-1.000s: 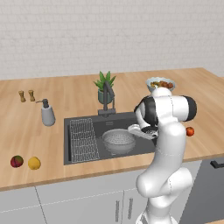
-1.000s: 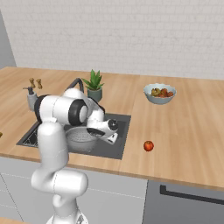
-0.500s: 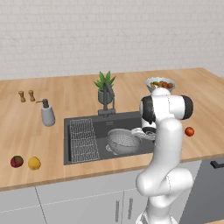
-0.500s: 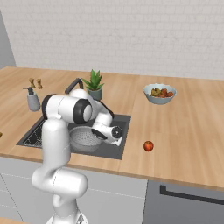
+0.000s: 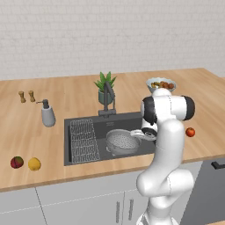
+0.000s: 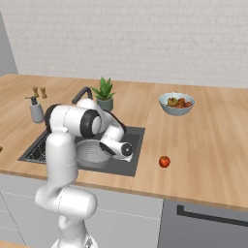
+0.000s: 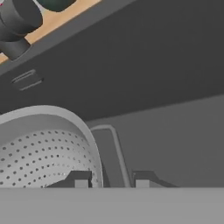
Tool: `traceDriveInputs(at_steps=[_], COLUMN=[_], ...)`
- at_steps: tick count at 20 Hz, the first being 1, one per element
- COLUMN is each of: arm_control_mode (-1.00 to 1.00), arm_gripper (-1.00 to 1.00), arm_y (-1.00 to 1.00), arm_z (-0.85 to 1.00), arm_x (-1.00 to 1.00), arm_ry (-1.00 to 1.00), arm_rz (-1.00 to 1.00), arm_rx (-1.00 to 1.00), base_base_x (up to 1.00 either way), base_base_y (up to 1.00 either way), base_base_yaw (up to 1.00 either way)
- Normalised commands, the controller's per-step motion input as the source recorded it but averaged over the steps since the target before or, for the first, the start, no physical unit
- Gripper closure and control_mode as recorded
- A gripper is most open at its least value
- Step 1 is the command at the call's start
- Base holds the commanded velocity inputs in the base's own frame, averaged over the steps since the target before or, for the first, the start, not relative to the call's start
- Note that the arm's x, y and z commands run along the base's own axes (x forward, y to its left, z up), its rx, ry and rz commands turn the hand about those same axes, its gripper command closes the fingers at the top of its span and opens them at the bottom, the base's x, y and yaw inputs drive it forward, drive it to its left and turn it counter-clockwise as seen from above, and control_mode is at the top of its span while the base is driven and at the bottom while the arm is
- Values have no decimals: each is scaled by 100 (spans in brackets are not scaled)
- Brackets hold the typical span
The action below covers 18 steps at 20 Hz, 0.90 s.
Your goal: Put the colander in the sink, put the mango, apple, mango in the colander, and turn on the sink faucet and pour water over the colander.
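colander (image 5: 122,142) in sink (image 5: 88,125) | rack (image 5: 83,140) left | faucet (image 5: 108,97) behind | tool (image 7: 108,183) astride rim

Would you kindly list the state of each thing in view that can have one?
colander: inside the sink, empty, tilted, rim gripped
end effector: shut on the colander rim
sink: no water visible
sink faucet: no water running
red apple: loose on the counter
fruit bowl: filled with fruit

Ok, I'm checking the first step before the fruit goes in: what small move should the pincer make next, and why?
Probably stay shut and shift the colander within the sink. The pincer is shut on the rim of the colander, which already sits low inside the sink, though it looks a little tilted. Once it settles, the arm could lift away toward the fruit on the counter.
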Motion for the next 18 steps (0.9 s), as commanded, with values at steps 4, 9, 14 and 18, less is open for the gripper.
traceDriveInputs(at_steps=[4,9,14,18], arm_control_mode=[-100,-100,-100,-100], arm_gripper=[100,100,100,-100], arm_y=[42,54,52,11], arm_z=[0,0,0,0], arm_x=[0,0,0,0], arm_ry=[0,0,0,0], arm_rz=[0,0,0,0], arm_rx=[2,3,1,0], base_base_x=[0,0,0,0], base_base_y=[0,0,0,0], base_base_yaw=[0,0,0,0])
